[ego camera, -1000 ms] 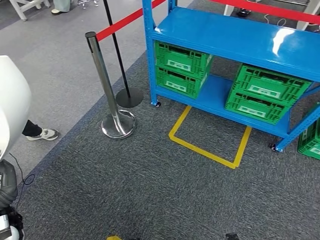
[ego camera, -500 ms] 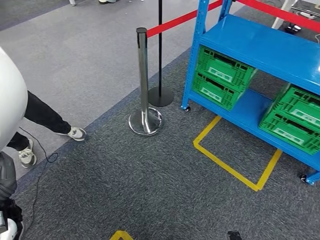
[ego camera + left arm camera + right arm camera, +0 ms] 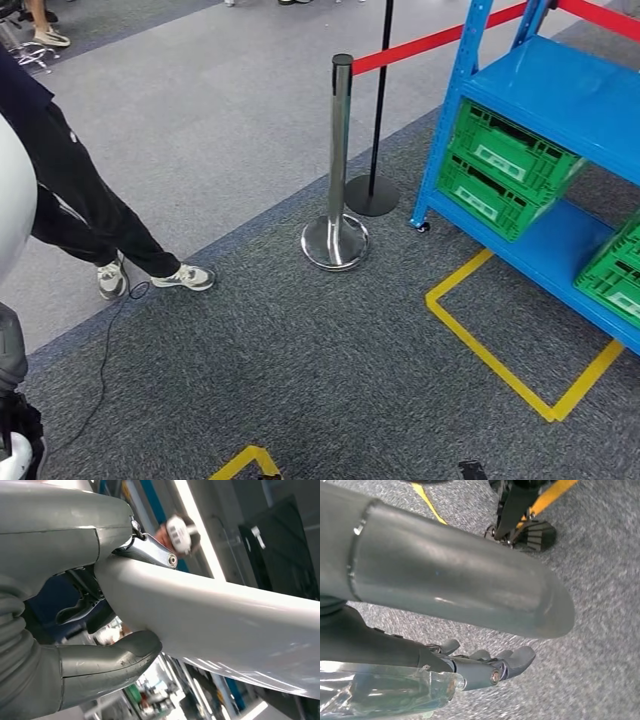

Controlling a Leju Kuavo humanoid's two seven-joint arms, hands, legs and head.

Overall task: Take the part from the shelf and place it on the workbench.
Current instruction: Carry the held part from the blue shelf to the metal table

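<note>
Grey carpeted workshop floor (image 3: 317, 360), marked with yellow tape outlines (image 3: 490, 350), seen from the robot's head looking forward and down. At the right stands a blue metal shelf (image 3: 558, 90) with green plastic crates (image 3: 502, 170) stacked on its lower level. A chrome barrier post (image 3: 337, 165) with a red belt (image 3: 423, 45) stands just left of the shelf's corner leg. At the left, a person's legs in dark trousers and pale trainers (image 3: 113, 270) step on the lighter grey floor, a thin cable lying near the feet.

The part (image 3: 226, 615) is a long, smooth white panel. In the left wrist view it runs lengthwise away from the left hand (image 3: 109, 625), whose thick thumb presses one face while darker fingers curl over the opposite face, so the hand grips one end and the long axis points outward, away from the wrist. In the head view the same white shape (image 3: 11, 210) rises at the far left edge.

The right hand (image 3: 486, 667) hangs over the carpet, fingers loosely extended and holding nothing.

No tabletop is visible, so which way the part lies from it cannot be told. The shelf sits to the robot's right, the opposite side from the part-carrying hand. Judging by this, the carry is under way, and the panel's free far end is what will need clearance.
</note>
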